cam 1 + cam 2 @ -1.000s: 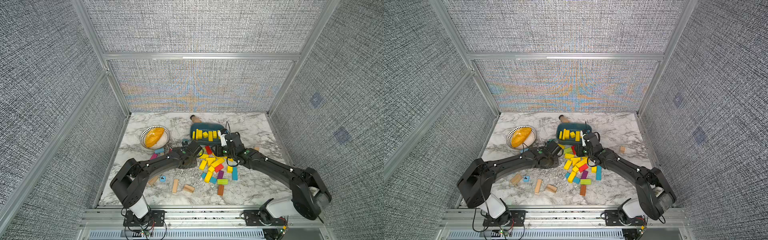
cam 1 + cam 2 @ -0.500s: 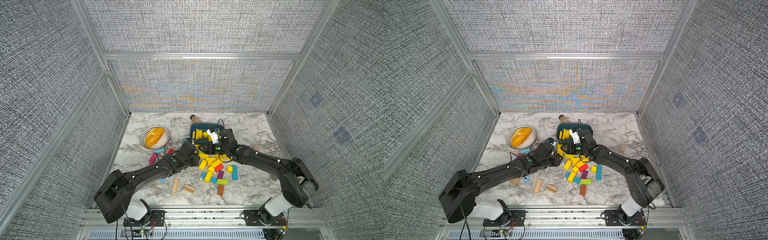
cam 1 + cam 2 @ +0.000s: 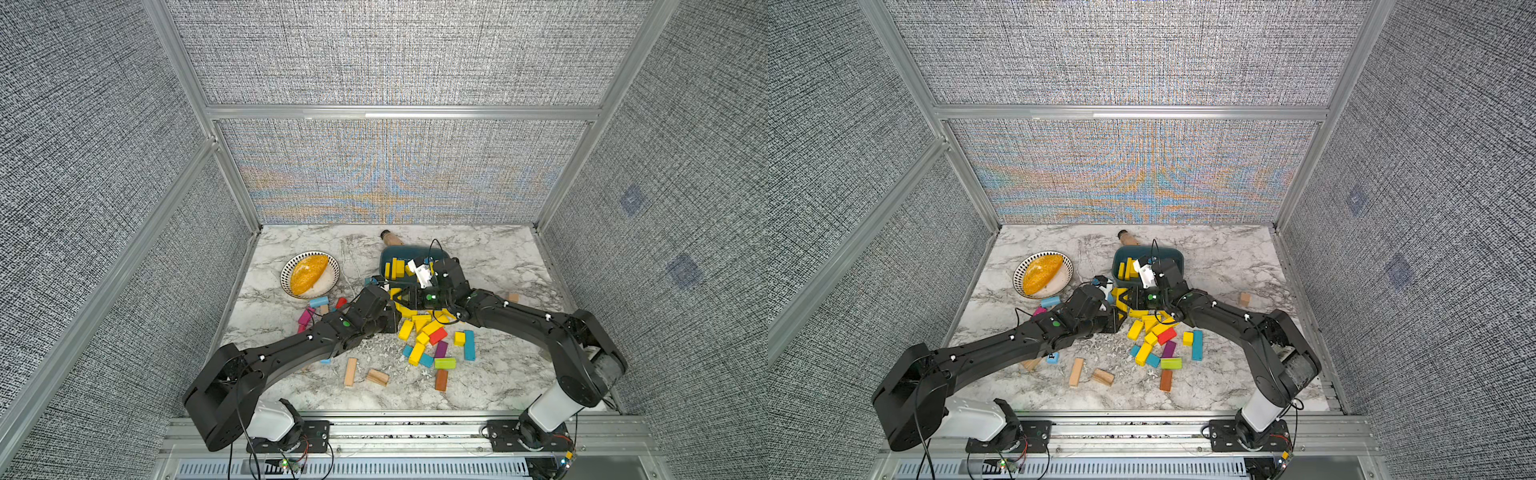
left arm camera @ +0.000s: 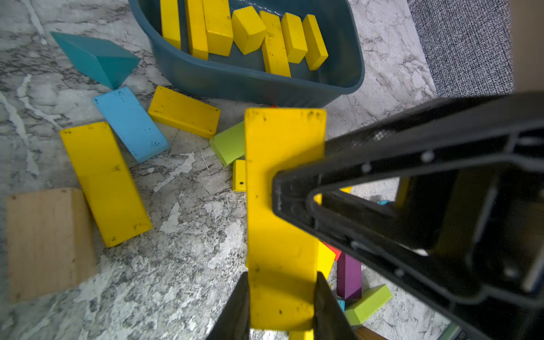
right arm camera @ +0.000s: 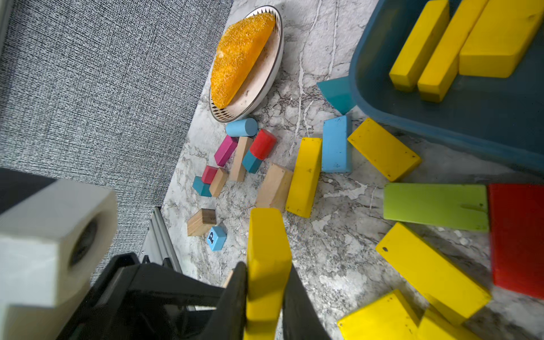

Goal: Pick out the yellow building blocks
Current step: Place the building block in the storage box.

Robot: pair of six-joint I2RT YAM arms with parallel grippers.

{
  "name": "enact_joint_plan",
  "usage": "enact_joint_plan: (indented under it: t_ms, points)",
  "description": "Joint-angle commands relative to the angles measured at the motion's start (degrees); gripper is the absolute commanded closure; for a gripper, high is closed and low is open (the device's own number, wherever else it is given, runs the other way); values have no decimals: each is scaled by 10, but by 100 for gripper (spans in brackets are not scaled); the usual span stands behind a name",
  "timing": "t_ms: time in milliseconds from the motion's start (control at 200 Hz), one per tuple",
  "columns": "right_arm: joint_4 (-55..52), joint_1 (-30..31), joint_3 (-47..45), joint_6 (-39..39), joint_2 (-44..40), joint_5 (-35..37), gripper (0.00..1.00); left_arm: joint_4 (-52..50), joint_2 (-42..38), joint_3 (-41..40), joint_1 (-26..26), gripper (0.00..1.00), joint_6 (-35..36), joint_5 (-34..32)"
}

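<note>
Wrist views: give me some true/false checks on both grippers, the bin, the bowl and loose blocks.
1. The left gripper clamps a yellow bar. True.
2. The right gripper is open and empty. False: it is shut on the same yellow bar.
3. The dark blue bin holds yellow blocks. True.
4. The patterned bowl holds a red cylinder. False: it holds an orange wedge.
5. Every yellow block is in the bin. False: several lie on the marble table, such as this loose yellow block.
</note>
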Motion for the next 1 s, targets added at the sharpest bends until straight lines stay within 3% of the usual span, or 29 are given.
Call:
enact_joint_plan:
  t_ms: [0,80,125,285,365,531,811,996]
  points:
    - [7,-1,4,-7,1,6,86,20,-4,4,0,100,13,8]
    - [7,-1,5,-8,-1,7,90,18,-4,7,0,99,16,8]
    - [7,-1,4,-8,-3,8,92,16,-4,9,0,94,16,6]
    - [4,-13,6,-11,-11,21,94,11,-21,5,0,38,18,-13]
    - [-13,-31,15,-23,-12,35,94,4,-38,1,0,25,20,-30]
    - [-61,-85,52,-71,5,96,94,-15,-78,-11,0,21,15,-78]
    - [-237,-125,227,-198,128,322,94,-85,-115,-29,1,23,-48,-199]
    - [-297,-135,313,-232,207,385,94,-119,-96,-22,2,25,-63,-220]
